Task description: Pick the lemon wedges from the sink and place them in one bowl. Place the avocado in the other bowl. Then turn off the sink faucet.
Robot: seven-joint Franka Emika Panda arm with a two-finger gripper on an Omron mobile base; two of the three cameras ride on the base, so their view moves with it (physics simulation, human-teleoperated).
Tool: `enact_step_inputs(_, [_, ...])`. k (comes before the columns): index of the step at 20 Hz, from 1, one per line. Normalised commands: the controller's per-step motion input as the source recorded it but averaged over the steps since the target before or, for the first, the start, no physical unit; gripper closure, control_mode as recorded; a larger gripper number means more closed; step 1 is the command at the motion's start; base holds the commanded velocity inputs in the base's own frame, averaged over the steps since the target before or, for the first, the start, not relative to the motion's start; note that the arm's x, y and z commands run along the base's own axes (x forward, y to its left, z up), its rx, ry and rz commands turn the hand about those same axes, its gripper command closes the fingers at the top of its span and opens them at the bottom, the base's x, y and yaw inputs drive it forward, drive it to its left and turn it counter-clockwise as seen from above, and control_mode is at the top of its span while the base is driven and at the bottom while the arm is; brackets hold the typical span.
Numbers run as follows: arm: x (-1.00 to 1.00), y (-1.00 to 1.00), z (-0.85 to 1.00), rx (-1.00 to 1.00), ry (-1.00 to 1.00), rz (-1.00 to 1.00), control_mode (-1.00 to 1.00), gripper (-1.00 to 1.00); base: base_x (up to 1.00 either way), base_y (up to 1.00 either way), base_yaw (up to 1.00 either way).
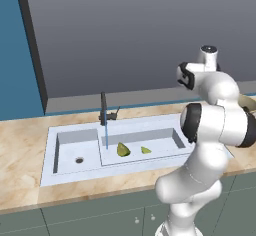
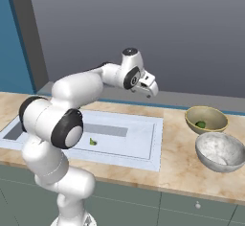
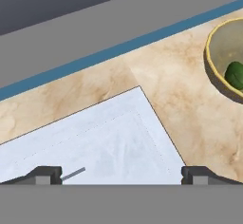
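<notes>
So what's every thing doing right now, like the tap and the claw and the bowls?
sink faucet: on, water running
larger lemon wedge: lying in the long basin
smaller lemon wedge: lying in the long basin
avocado: in the yellow bowl
grey bowl: empty
claw: open, holding nothing, above the counter

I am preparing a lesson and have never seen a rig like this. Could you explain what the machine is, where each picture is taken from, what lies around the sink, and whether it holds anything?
It is a white robot arm in a simulated kitchen. Two pictures come from cameras behind it, left and right; the third looks along its gripper, which is open and holds nothing, raised above the counter.

In the sink lie two lemon wedges, the larger wedge and the smaller wedge. Water runs from the sink faucet. To the right stand two bowls: the yellow bowl holds the avocado, and nothing shows in the grey bowl.
</notes>
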Motion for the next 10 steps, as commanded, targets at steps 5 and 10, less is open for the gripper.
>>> enact_step_inputs(5, [-0.14, 0.55, -0.14, 0.01, 0.05, 0.07, -1.0, -1.0, 0.0, 0.0, 0.0])
enact_step_inputs(10, [-0.09, 0.62, -0.18, 0.02, 0.1, 0.09, -1.0, -1.0, 0.0, 0.0, 0.0])
